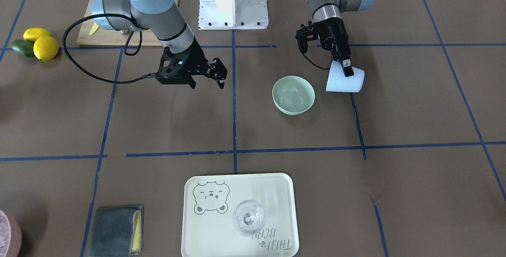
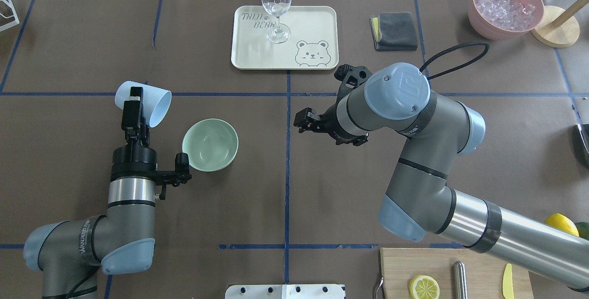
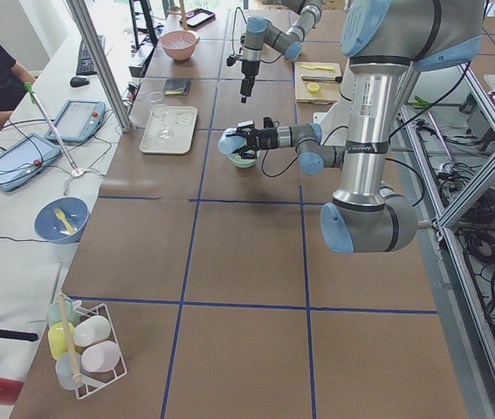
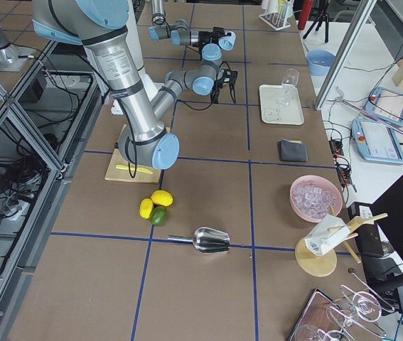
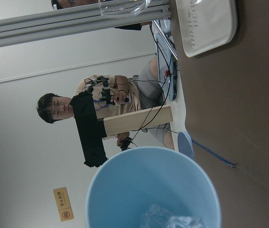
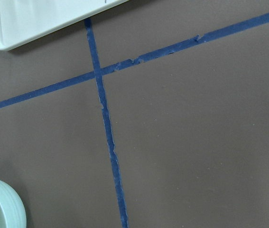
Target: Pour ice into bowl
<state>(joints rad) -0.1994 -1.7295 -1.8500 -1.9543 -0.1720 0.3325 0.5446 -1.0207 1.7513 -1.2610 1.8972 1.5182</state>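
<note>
My left gripper (image 2: 135,106) is shut on a pale blue cup (image 2: 143,102). It holds the cup tilted on its side in the air, mouth turned toward the mint-green bowl (image 2: 210,145), a little beside the bowl and not over it. In the left wrist view the ice (image 5: 167,219) lies as a small clear heap inside the cup (image 5: 148,190). The bowl (image 1: 293,95) stands on the table and looks empty. My right gripper (image 1: 207,84) hangs open and empty above the table, on the bowl's other side. The right wrist view shows the bowl's rim (image 6: 1,209).
A cream tray (image 2: 248,50) with a wine glass (image 2: 276,9) sits across the table. A grey cloth (image 2: 393,31) and a pink bowl of ice (image 2: 505,7) lie further right. A cutting board (image 2: 441,271) and lemons (image 1: 41,43) are near the robot's right side.
</note>
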